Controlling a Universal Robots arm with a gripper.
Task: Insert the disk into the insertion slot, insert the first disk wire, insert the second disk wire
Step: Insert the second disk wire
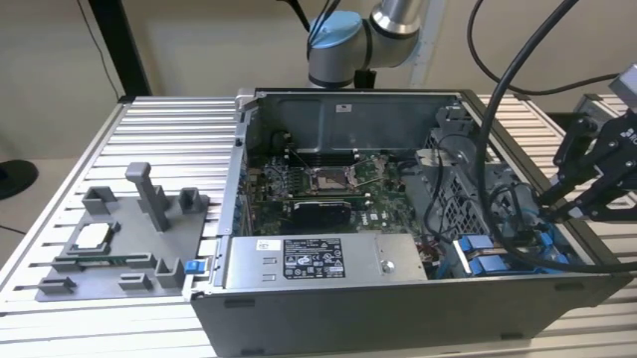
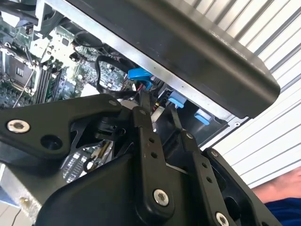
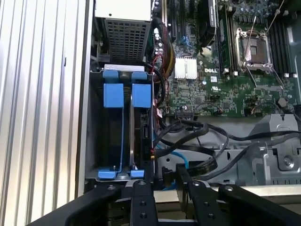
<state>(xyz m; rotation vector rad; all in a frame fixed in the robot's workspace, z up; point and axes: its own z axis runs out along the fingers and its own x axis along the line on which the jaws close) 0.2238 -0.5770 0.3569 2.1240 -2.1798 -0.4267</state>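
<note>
Silver hard drive in blue plastic frame (image 3: pixel 141 125) looks seated in grey metal drive bay with blue rails (image 3: pixel 107 174). Black claw (image 3: pixel 165 168) hovers at bay's end, fingers spread, pinching nothing. Black cables (image 3: pixel 207 141) lie loose alongside; wire steps judged undone.

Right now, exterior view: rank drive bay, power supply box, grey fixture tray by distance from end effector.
From the end effector:
1. drive bay, exterior view's right
2. power supply box, case's front left
3. grey fixture tray, exterior view's far left

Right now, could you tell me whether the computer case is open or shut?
Open: the computer case has no side panel, and its motherboard lies exposed.
</note>
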